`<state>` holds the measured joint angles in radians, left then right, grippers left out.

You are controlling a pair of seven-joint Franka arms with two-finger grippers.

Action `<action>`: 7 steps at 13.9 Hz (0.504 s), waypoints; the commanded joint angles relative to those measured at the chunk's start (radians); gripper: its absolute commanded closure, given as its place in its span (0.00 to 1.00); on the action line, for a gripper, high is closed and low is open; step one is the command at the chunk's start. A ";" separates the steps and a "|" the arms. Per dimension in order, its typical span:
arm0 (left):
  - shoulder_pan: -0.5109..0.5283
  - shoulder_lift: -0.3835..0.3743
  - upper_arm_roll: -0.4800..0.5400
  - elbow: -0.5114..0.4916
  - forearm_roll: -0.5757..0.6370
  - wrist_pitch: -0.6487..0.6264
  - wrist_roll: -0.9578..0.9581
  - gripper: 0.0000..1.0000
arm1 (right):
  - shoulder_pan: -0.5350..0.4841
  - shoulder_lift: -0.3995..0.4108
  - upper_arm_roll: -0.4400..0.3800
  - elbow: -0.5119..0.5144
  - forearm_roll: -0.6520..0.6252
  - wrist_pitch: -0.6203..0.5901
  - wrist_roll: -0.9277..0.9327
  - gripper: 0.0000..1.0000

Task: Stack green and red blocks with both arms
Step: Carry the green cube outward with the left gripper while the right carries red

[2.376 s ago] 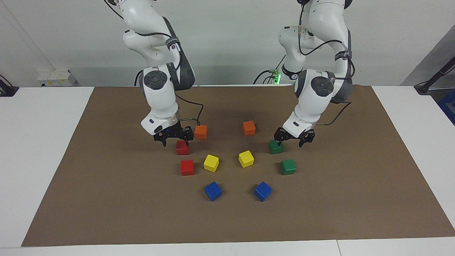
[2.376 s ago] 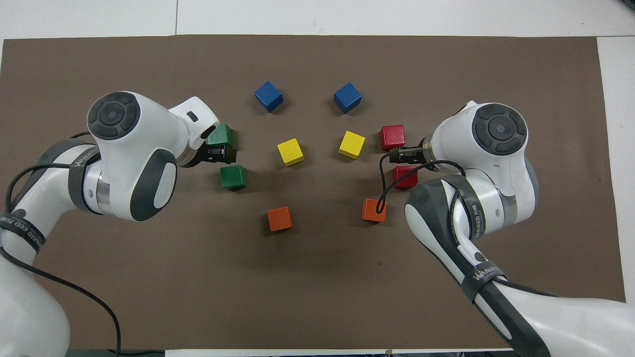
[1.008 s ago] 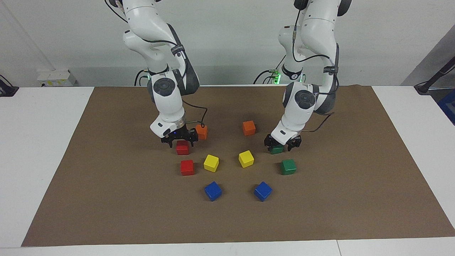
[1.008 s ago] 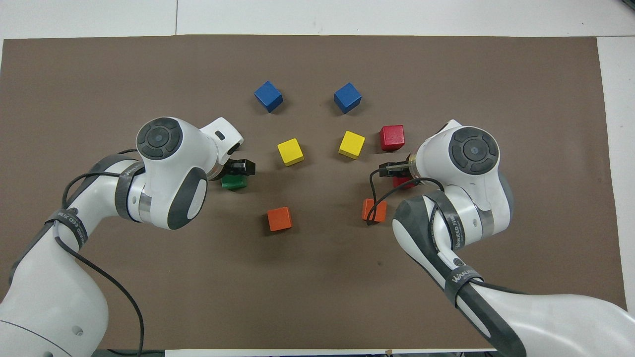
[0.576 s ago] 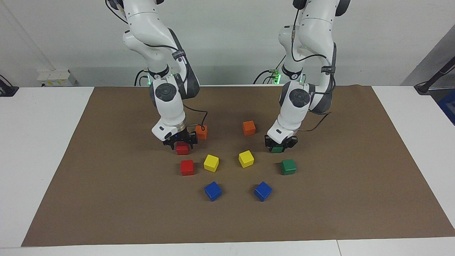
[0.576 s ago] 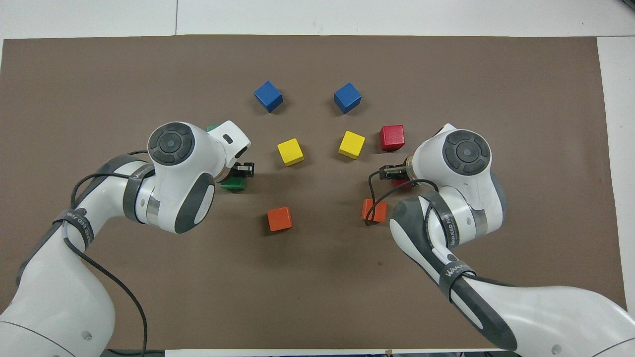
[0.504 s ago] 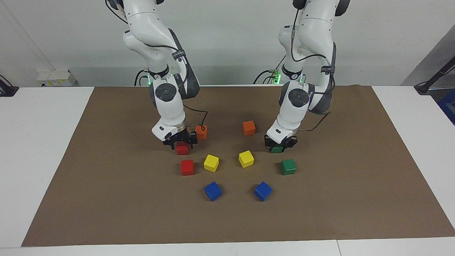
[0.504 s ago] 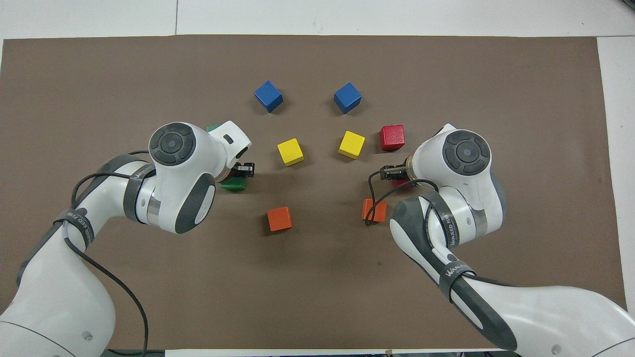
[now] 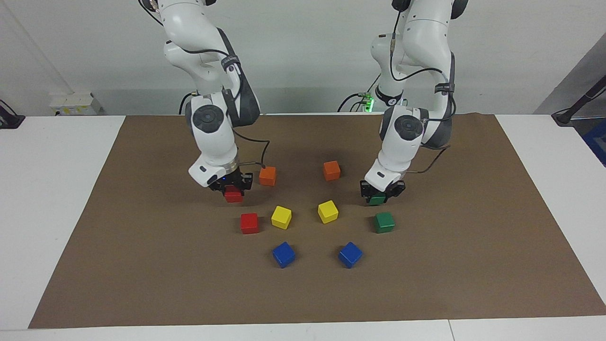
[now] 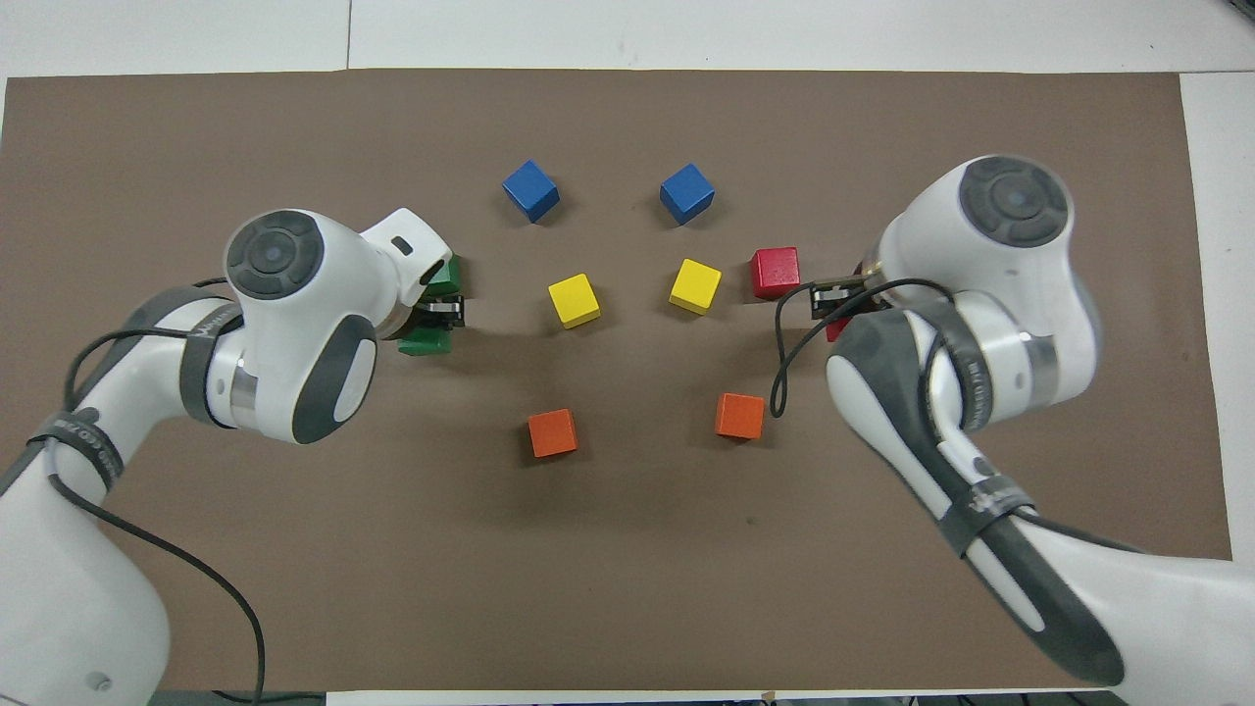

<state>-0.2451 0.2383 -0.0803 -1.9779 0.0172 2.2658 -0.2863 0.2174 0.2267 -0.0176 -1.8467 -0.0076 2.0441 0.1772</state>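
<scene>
Two big white robot arms are seen, made of smooth, rounded parts. The right arm (image 9: 210, 128) and the left arm (image 9: 402, 137) each have a round dark grey disc on the side of a joint. Dark grey bands are wrapped around the arms, and small white letters are printed on them. Thin black cables are hung along both arms in loops. A small black gripper is fitted at each tip. A tiny green light is seen near the far table edge.
</scene>
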 commanded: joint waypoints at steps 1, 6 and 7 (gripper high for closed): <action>0.114 -0.102 -0.004 -0.004 0.013 -0.098 0.080 1.00 | -0.143 0.011 0.007 0.038 0.004 -0.027 -0.190 1.00; 0.387 -0.131 -0.004 -0.022 0.006 -0.158 0.416 1.00 | -0.237 0.008 0.005 -0.032 0.001 0.077 -0.251 1.00; 0.429 -0.139 -0.004 -0.031 0.004 -0.155 0.479 1.00 | -0.243 0.006 0.005 -0.061 0.001 0.121 -0.258 1.00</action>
<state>0.1165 0.1264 -0.0714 -1.9763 0.0192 2.1199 0.0982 -0.0118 0.2439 -0.0241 -1.8541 -0.0072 2.0963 -0.0540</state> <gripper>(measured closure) 0.441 0.449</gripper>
